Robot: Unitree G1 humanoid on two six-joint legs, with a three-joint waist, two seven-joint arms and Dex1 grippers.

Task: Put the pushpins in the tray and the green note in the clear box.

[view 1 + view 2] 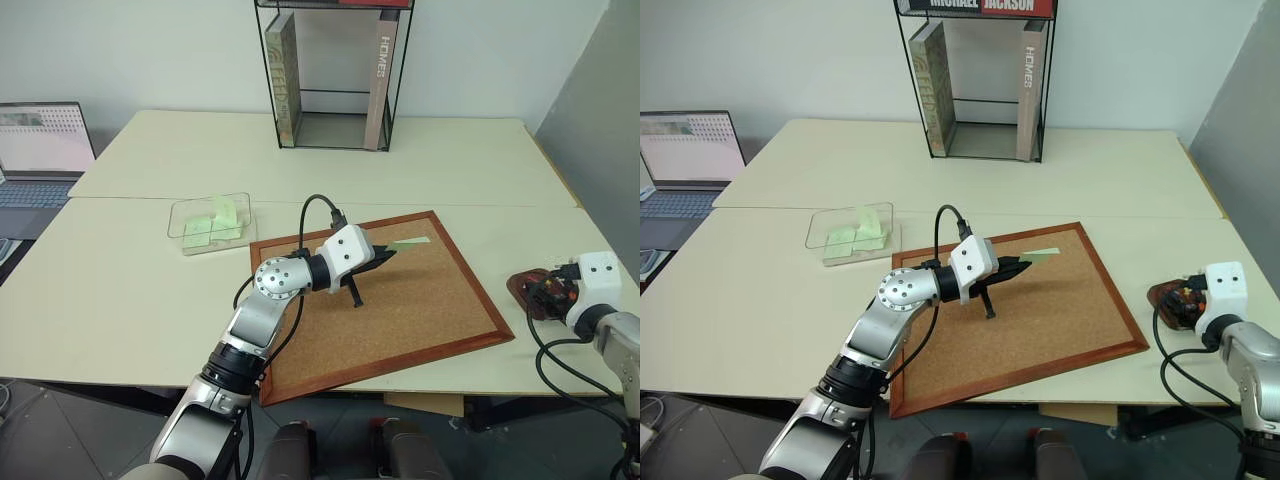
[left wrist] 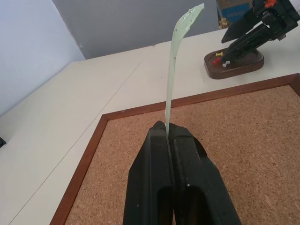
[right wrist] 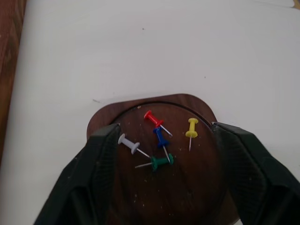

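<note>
- The right claw (image 3: 161,173) hangs over the tray (image 3: 178,197), its two black fingers (image 3: 79,183) spread wide either side.
- Five pushpins (image 3: 158,140) lie in the tray: red, yellow, blue, green, white.
- The pale surface (image 3: 140,51) lies beyond.

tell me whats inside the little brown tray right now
Five pushpins lie loose in the tray: red, blue, yellow, green and white. The open right gripper flanks it; its fingers hide the tray's side edges.
</note>
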